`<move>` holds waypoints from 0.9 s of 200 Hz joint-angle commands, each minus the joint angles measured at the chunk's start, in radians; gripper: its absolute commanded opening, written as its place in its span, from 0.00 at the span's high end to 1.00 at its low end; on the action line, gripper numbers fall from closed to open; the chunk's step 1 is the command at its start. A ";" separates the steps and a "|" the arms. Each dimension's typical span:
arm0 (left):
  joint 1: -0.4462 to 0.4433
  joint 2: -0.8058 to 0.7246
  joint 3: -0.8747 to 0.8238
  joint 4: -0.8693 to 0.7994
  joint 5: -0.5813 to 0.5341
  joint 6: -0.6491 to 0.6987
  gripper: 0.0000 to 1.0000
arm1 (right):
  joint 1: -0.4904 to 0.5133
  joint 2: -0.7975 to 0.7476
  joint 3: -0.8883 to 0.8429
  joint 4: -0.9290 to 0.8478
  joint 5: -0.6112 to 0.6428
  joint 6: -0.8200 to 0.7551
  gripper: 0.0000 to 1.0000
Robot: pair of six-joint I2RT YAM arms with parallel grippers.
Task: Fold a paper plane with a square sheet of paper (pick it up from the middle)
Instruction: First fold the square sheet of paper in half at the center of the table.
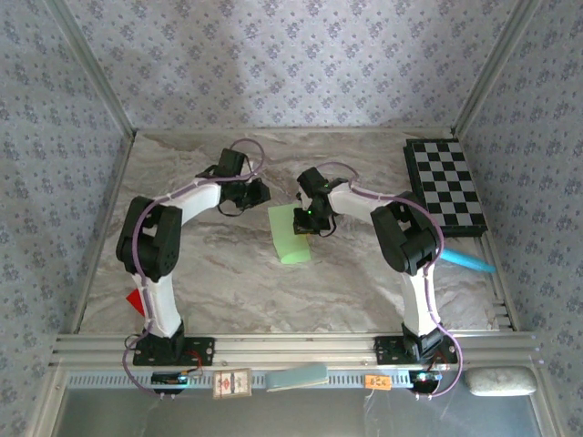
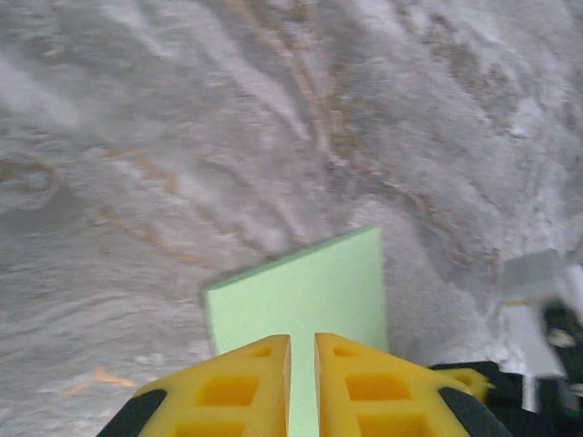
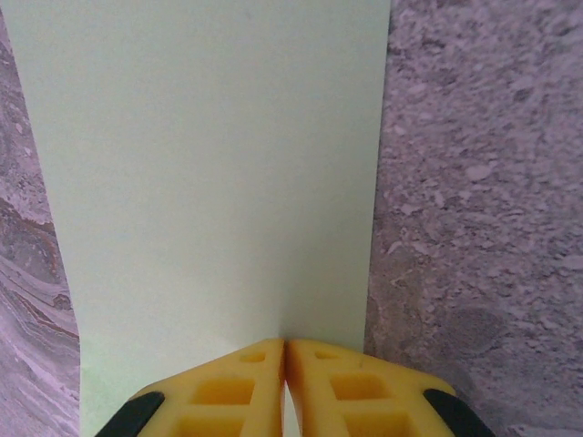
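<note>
Two end effectors work over one sheet. The right end effector (image 3: 286, 344) has its yellow fingers pressed together at the tips, which sit on the pale green paper (image 3: 219, 164). I cannot tell whether they nip the paper or only bear down on it. The paper runs straight ahead of these fingers as a flat folded strip on the marbled surface (image 3: 474, 182).

The left end effector (image 2: 302, 339) is nearly closed too, with a thin slit between its fingers and nothing caught in it. The paper lies just ahead of and below its tips. Seen from above, this end effector hangs beside the sheet's corner, apart from it.

The main risk, as I judge it, is the strip sliding. With one closed tip on a smooth sheet and no second hold, a sideways drag could skew the fold or push the paper along instead of creasing it. If the paper is in fact pinched, lifting could spring the fold open.

Far off to the right end effector's right, a checkered board (image 1: 446, 187) lies well apart.
</note>
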 commanded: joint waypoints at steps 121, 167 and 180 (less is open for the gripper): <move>0.020 0.217 0.174 -0.171 -0.139 -0.010 0.87 | -0.004 0.091 -0.105 -0.114 0.170 0.032 0.85; 0.036 0.096 0.165 -0.138 -0.092 -0.042 0.86 | -0.003 0.074 -0.122 -0.086 0.181 0.104 0.85; 0.023 0.033 0.119 -0.112 -0.076 -0.078 0.85 | -0.003 0.067 -0.129 -0.078 0.183 0.131 0.86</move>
